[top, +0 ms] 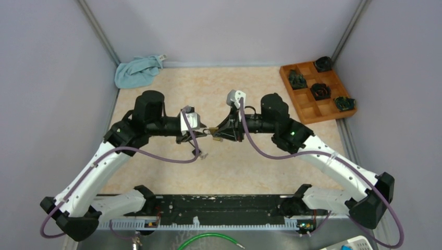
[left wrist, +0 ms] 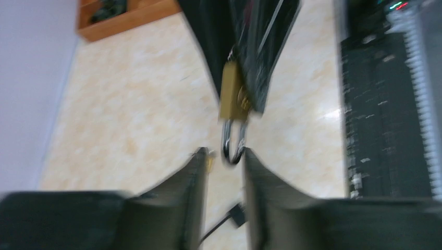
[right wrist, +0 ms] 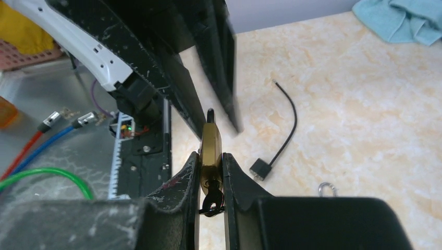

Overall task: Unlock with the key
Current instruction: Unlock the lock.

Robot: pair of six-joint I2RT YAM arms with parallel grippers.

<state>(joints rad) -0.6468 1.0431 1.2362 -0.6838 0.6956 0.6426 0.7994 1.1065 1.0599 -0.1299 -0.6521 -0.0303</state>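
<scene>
A brass padlock (right wrist: 211,143) is held off the table, with my right gripper (right wrist: 211,155) shut on its body. A black key head (right wrist: 211,195) sticks out of the keyhole between the right fingers. In the left wrist view the padlock (left wrist: 233,96) points its steel shackle (left wrist: 233,146) at my left gripper (left wrist: 225,156). The left jaws stand narrowly apart. The shackle's bend lies between their tips, against the right-hand finger (left wrist: 258,177), with a gap on the other side. In the top view both grippers meet at the padlock (top: 212,131) above mid-table.
A black cable with a connector (right wrist: 260,169) and a small metal ring (right wrist: 326,188) lie on the table under the grippers. A teal cloth (top: 136,71) sits at the back left. A wooden compartment tray (top: 318,91) with dark parts stands at the back right.
</scene>
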